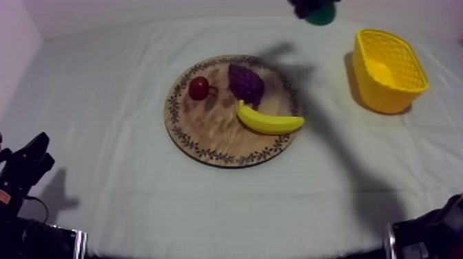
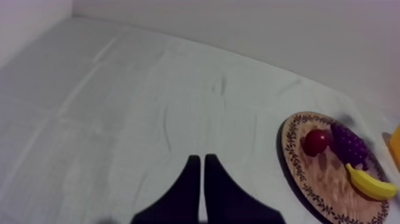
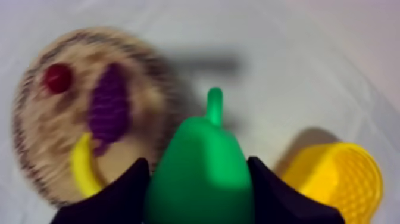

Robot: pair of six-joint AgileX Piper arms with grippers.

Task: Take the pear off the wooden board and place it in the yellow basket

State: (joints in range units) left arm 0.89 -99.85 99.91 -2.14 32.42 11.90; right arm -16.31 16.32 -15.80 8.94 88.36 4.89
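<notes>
**Pear aloft, short of the basket**

The right gripper [image 3: 198, 179] clamps the pear [image 3: 199, 161], high between the wooden board [image 1: 207, 138] and the yellow basket [image 1: 386, 96] at right. Release early and it likely lands on the cloth. The left gripper [image 2: 201, 161] rests near-left, pinched narrow.

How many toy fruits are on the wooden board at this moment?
3: small red fruit, grapes beside it, banana nearer the camera. The right tool holds the pear. None looks hidden.

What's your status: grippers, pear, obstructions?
Right gripper shut on pear, clear of wooden board. Left gripper shut, at rest. Nothing blocking yellow basket.
</notes>
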